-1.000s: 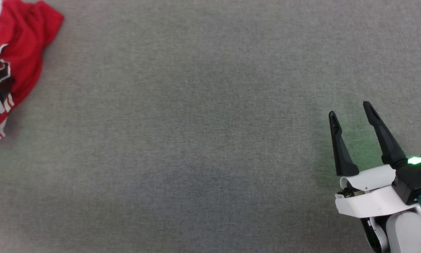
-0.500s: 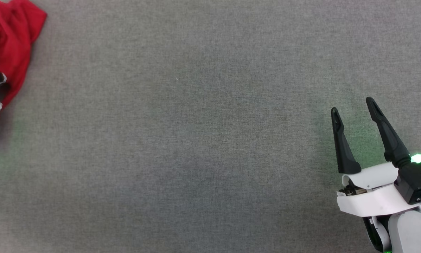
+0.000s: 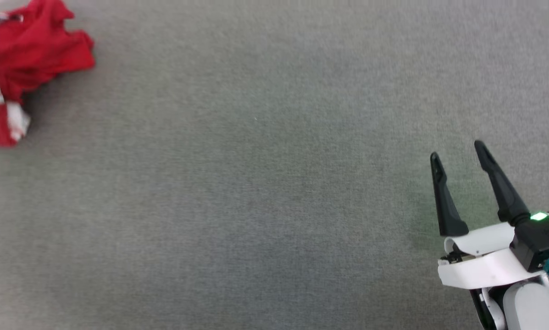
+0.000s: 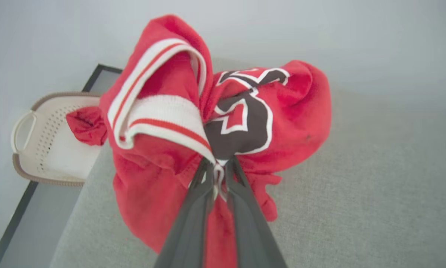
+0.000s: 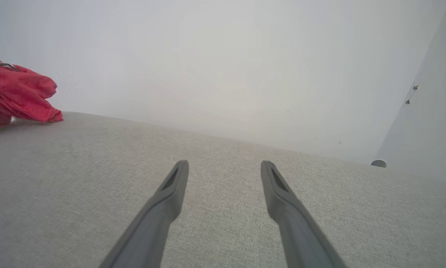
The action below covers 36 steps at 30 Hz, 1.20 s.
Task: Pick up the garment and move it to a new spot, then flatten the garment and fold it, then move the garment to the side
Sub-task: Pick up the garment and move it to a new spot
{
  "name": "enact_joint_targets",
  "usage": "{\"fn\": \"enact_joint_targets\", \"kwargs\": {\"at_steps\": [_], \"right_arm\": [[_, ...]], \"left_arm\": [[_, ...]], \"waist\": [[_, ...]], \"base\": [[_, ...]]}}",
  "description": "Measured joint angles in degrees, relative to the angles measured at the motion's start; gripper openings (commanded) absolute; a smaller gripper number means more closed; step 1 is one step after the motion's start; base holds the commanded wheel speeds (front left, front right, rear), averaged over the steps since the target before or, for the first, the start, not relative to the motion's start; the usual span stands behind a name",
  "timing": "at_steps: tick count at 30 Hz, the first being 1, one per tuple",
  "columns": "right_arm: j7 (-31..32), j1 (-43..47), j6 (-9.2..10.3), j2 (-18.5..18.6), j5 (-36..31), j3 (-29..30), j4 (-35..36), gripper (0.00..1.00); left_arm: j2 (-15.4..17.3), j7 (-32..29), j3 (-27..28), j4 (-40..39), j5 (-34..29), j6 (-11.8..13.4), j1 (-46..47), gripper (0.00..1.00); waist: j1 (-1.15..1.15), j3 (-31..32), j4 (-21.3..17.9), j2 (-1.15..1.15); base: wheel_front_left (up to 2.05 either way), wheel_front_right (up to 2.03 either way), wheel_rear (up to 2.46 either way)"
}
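Starting with the head view, the garment sits bunched at 10 o'clock on the grey table, cut by the frame's edge. The right gripper hangs at 4 o'clock, well apart from it, its fingers spread with nothing between them.

Seen from the left wrist, the left gripper has its fingers pinched together on a fold of the garment, just where the black number meets the striped trim. The cloth billows from 9 round to 2 o'clock. A beige basket lies at 9 o'clock beyond the table's edge, with a sleeve of the garment showing in front of its rim.

From the right wrist, the right gripper points across bare table at 6 o'clock, jaws wide and empty. The garment shows at 9 o'clock, its lowest fold touching the surface.

By my reading only the first grasp is made. Carrying the shirt to a new spot, flattening, folding and setting it aside are all left.

Against the earlier head pictures, the shirt has changed shape. A second ago it ran down the 9 o'clock edge with its lettering face up, and now it is gathered into a tighter heap reaching further toward the centre. The right gripper sits slightly lower in the frame, likely a small camera shift.
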<state>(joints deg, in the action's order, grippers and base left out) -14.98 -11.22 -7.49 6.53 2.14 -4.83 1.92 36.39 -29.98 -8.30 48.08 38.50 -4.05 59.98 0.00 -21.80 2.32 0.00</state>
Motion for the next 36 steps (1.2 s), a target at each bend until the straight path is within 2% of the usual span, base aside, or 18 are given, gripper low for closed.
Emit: {"fn": "enact_joint_targets", "kwargs": {"at_steps": [7,12,24,36], "right_arm": [[0.0,1.5,0.00,-0.5,0.5,-0.3,-1.3,1.00],[0.0,2.4,0.00,-1.0,0.8,-0.1,-1.8,1.00],[-0.1,4.8,0.00,-2.0,0.8,3.6,-2.9,1.00],[-0.1,6.7,0.00,-2.4,-0.3,12.5,-3.6,1.00]], "left_arm": [[0.1,6.0,-2.3,-4.0,-2.9,-1.1,3.3,0.00],[-0.4,7.8,-4.2,-7.2,-4.2,-1.8,5.7,0.00],[-4.4,1.7,-9.1,-17.6,-2.2,-2.6,4.2,0.00],[-8.9,-6.6,-13.6,-32.7,1.5,-1.8,-3.7,0.00]], "waist": [[0.00,4.8,1.9,0.00],[0.00,8.3,3.1,0.00],[0.00,15.3,4.1,0.00],[0.00,16.2,-1.5,0.00]], "base": [[0.00,0.00,0.00],[0.00,0.00,0.00],[0.00,0.00,0.00],[0.00,0.00,0.00]]}}
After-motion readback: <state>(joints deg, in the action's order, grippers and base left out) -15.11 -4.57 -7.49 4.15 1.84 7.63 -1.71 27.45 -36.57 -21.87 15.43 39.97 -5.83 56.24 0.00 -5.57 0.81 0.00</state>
